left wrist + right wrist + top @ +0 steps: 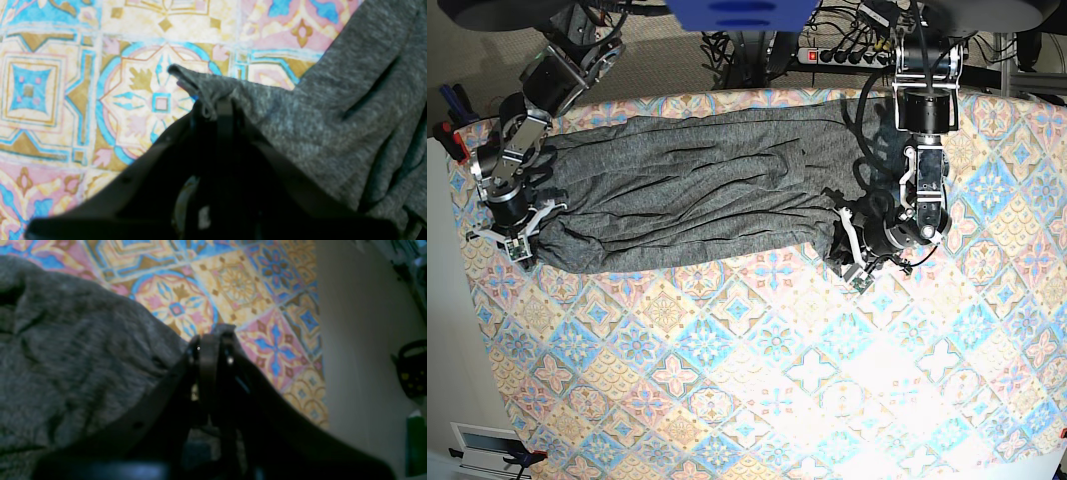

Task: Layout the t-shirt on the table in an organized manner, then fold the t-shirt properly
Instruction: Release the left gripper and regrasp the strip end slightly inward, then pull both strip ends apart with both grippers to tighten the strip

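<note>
Going left to right across the base view. Right gripper point(524, 243) at about 9 o'clock, jaws pressed together on a pinch of the t-shirt point(697, 195) at its lower corner on that side. Right wrist view: black fingers point(208, 350) squeezed tight, little nub of grey fabric poking out above the tips, rest of the cloth bunched off toward 9 o'clock. Table point(267, 340) edge close by toward 3 o'clock there, plain floor past it, so hardly any margin on that side.

Shirt itself: dark heather grey, stretched out long along the far side of the table, roughly 10 to 1 o'clock from centre, lots of lengthwise wrinkles, top edge running close to the far table edge. Not flat, not folded.

Left gripper point(859, 268) at about 3 o'clock from centre, clamped shut on the other lower corner of the shirt. Left wrist view: fingers point(225, 110) closed, a tongue of grey knit sticking out beyond the tips toward 11 o'clock, main body of fabric falling away to 3 o'clock in soft folds. Bare tile print under and ahead of that tongue.

No containers anywhere on the table, just the shirt.

Room-wise: whole near half of the table, 3 through 6 to 8 o'clock, bare pastel tile pattern. Power strip point(847, 55) and cables beyond the far edge at 12 o'clock.
</note>
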Robot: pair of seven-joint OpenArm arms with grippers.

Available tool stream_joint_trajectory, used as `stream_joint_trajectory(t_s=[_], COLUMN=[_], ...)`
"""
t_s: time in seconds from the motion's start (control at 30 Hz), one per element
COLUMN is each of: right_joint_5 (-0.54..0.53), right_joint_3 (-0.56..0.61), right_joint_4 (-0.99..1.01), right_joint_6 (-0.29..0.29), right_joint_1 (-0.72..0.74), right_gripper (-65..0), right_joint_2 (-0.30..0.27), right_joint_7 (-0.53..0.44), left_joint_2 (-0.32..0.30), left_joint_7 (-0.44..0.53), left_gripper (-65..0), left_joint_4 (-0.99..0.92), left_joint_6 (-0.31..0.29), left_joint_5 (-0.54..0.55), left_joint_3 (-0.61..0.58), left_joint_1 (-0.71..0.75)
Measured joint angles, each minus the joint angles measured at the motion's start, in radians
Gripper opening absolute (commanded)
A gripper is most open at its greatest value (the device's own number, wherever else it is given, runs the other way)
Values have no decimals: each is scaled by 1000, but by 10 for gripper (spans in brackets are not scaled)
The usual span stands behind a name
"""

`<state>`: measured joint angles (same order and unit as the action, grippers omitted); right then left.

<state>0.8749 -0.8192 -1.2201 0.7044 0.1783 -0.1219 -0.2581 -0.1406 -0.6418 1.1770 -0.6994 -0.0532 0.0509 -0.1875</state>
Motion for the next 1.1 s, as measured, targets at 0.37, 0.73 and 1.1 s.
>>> stream_joint_trajectory(t_s=[0.37, 0.73, 1.1], right_joint_5=[-8, -66, -210], right_joint_3=[-4, -5, -4], right_joint_4=[-11, -132, -215], right_joint_6=[0, 1, 2], right_joint_1=[2, -52, -158], right_gripper=[-650, -650, -650], right_joint_2=[0, 15, 16], right_joint_7=[0, 3, 0], left_joint_2=[30, 38, 32], left_joint_7=[-108, -151, -144], left_gripper=[-612, -613, -613], left_joint_4=[254, 470, 623], left_joint_6=[5, 0, -2], left_joint_5=[-76, -103, -102], left_joint_3=[136, 125, 125], left_joint_1=[130, 239, 327])
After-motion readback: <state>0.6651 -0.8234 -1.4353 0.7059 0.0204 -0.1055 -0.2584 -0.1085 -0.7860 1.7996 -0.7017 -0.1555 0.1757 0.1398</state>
